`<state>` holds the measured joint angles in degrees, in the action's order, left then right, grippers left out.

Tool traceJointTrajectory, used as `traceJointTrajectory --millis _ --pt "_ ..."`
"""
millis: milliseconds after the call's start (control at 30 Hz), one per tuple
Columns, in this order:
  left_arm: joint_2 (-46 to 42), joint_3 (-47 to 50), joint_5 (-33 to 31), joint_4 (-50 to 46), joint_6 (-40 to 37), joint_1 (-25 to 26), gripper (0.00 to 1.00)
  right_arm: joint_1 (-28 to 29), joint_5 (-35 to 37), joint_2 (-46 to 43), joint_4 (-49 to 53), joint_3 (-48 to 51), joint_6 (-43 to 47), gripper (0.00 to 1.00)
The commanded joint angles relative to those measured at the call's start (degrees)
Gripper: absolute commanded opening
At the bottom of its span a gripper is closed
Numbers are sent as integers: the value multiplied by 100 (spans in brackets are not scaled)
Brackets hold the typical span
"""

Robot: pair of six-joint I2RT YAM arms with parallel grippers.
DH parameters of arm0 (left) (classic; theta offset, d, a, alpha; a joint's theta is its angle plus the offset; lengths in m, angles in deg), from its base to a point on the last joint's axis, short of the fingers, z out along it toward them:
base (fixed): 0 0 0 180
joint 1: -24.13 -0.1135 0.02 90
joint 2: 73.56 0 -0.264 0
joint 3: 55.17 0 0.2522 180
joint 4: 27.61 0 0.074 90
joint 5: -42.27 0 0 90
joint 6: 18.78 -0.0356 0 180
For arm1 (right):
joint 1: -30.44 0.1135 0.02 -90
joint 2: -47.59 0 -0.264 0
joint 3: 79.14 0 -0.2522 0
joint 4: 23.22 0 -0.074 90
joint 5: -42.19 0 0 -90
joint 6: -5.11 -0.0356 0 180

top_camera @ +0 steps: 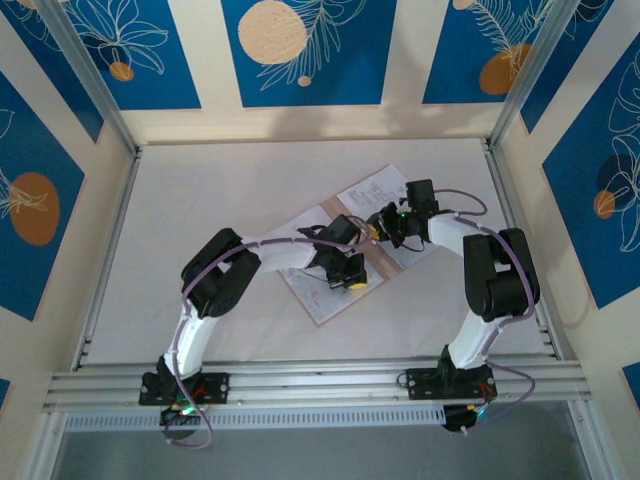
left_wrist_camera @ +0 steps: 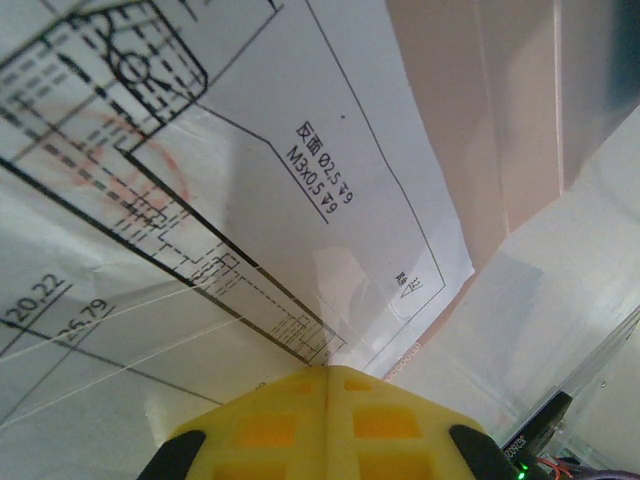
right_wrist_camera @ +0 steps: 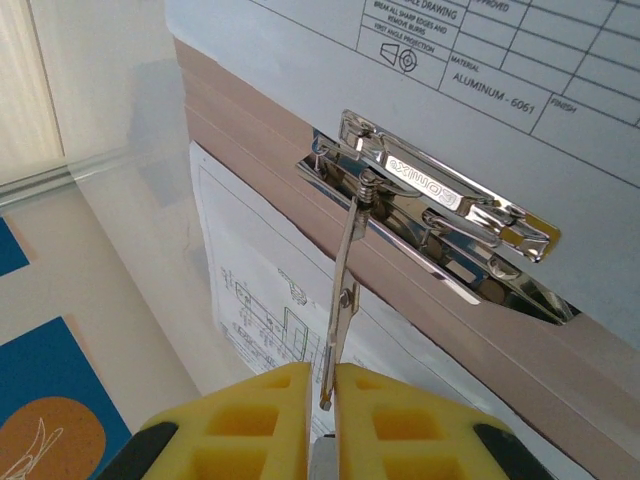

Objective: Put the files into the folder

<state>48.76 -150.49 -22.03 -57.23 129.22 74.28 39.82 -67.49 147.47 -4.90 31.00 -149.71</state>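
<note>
Folder (right_wrist_camera: 240, 130), clip lever (right_wrist_camera: 345, 290) in right gripper (right_wrist_camera: 322, 378)

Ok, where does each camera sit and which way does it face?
Top external: above, behind the bases, facing down on table, folder, left arm and right arm.
Left wrist: close over the files, its shut jaws at bottom.
Right wrist: facing the folder's clip, jaws part open around its lever.
Shared: both wrist views show printed sheets and tan folder.

A white desk (top_camera: 230, 200) sits boxed in by cream walls (top_camera: 209, 60) carrying blue panels (top_camera: 350, 60) with white leaf outlines and orange discs. Silvery posts (top_camera: 86, 72) rise at the back corners; metal rails (top_camera: 320, 385) line the near edge.
</note>
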Motion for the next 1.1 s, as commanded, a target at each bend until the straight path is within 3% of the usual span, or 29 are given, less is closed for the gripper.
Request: traceJointTrajectory --millis 0,733,1067 --pt "222 149 -265 -457 -17 -4 2 -32 -84 -32 114 89 -21 16" --pt "222 131 -258 -506 -47 -10 2 28 -72 103 116 55 -32 14" --pt "165 192 -294 -525 -40 -48 2 -5 25 122 223 148 168 0"
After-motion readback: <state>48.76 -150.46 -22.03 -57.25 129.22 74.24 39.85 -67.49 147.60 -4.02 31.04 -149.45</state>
